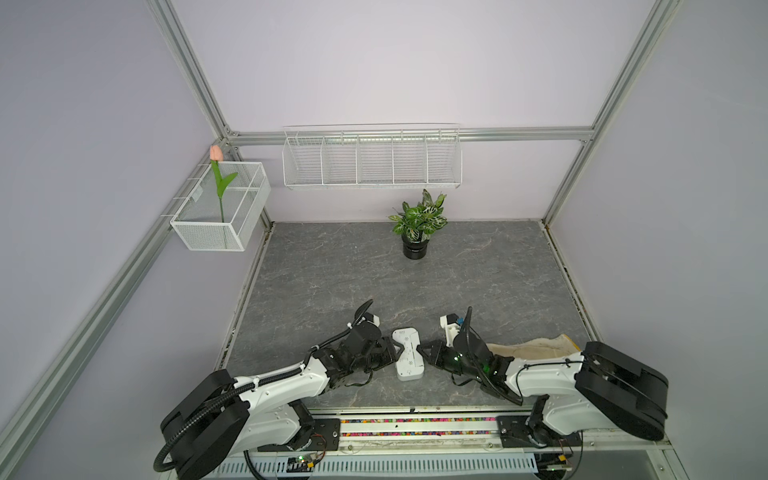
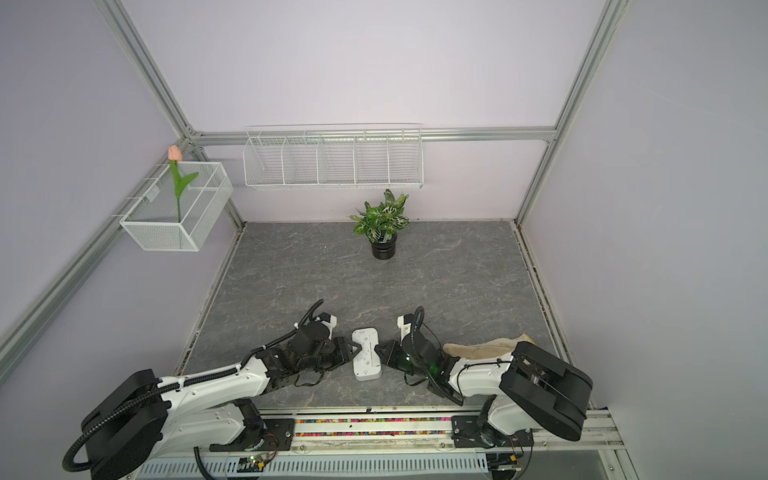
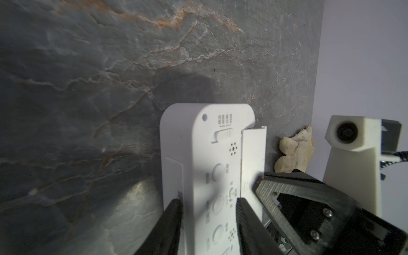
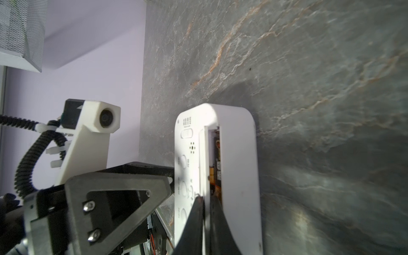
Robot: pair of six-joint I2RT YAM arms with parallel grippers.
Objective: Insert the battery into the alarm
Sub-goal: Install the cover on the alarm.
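Grey slate-look tabletop (image 1: 457, 286) inside lilac walls and an aluminium frame; at the back a white wire shelf (image 1: 372, 164), a mesh basket (image 1: 208, 237) holding a pink tulip (image 1: 215, 154), and a potted plant (image 1: 419, 220). The alarm (image 1: 408, 353) lies back-up near the front edge, right between the two grippers, long axis running away from the robot; its display side is turned down and shows in no view. In both top views the fingertips merge with the black gripper bodies, so jaw state reads from the wrist views only. In the left wrist view the alarm's near end is cut off by the frame and the print on its back is blurred, unreadable. In the right wrist view the battery bay is open along one long side and only a sliver of battery (image 4: 218, 167) shows inside, black with orange; cell count can't be told. A thin white cover strip (image 3: 254, 154) stands lifted off the bay, its near end hidden behind fingers. A beige cloth (image 1: 536, 347) sits at the table's right, half covered by the right arm. The left gripper (image 3: 208, 201) comes in low from the left, forearm near level, wrist rolled so its camera sits on the far side; jaws apart with the alarm body between them, one finger on the side wall, the other on the back just beside the strip, reads as a clamp on the alarm. The right gripper (image 4: 205, 196) mirrors it from the right, jaws nearly together, pinched on the strip's edge, one finger (image 3: 265, 185) on its outer face, the other reaching into the bay
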